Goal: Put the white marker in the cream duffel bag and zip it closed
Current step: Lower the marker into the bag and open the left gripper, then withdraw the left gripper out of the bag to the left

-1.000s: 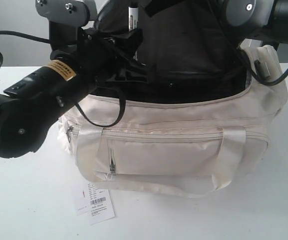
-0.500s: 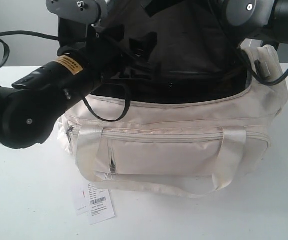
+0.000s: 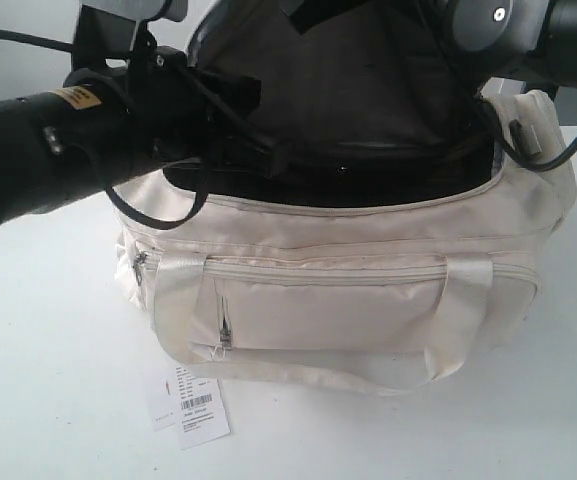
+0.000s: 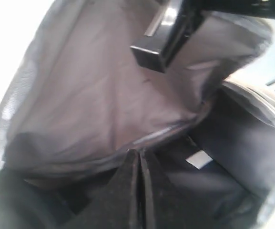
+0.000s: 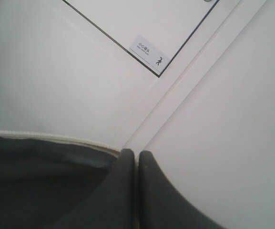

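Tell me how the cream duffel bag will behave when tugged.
The cream duffel bag looks floppy: its front wall sags and creases. The glossy handle may slip. Soft and thin, it probably slides on the table.

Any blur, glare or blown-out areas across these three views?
Exterior view: cream duffel bag sharp, left arm near the lens soft. Left wrist view: blurred throughout, blown out white along one edge past the bag lining. Right wrist view: small sign sharp, right hand dark and out of focus.
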{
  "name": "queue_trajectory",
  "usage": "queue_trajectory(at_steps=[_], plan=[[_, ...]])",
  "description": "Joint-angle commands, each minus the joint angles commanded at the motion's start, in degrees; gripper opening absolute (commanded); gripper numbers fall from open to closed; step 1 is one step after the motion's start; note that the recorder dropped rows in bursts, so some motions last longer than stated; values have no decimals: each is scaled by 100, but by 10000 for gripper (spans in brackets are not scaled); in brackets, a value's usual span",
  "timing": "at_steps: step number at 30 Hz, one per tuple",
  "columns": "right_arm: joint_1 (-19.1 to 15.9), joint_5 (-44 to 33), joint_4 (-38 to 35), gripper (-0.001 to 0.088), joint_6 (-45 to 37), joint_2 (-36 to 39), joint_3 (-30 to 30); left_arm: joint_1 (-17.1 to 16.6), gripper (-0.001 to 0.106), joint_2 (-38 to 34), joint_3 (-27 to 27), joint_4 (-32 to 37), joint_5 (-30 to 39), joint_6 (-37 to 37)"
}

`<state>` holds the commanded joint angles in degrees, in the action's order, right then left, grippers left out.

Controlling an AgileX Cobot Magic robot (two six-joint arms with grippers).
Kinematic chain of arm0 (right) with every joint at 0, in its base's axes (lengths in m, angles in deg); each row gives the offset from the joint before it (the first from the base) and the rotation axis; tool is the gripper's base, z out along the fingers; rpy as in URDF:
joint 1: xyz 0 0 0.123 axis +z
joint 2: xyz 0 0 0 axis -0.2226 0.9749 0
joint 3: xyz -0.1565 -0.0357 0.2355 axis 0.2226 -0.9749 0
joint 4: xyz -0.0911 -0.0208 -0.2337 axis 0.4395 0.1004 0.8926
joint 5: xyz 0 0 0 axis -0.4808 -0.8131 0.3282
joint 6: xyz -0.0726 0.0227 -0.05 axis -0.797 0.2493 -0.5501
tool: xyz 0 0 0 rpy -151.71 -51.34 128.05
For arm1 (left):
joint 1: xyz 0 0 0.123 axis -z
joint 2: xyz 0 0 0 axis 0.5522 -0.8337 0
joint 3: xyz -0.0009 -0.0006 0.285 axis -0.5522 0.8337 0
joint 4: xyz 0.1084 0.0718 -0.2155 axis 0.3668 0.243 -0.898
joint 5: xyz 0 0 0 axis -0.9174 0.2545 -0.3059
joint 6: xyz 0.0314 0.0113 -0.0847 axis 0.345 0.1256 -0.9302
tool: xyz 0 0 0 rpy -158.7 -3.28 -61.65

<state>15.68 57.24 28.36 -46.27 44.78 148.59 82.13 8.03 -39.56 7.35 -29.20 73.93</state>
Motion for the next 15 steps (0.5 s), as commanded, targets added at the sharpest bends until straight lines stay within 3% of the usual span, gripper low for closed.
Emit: queue_trajectory(at_steps=[4, 15], plan=[[0, 0, 0, 0, 266, 0, 0, -164, 0, 204, 0, -34, 894, 666], [0, 0, 0, 0, 266, 0, 0, -1219, 0, 898, -5, -10, 4045, 702]])
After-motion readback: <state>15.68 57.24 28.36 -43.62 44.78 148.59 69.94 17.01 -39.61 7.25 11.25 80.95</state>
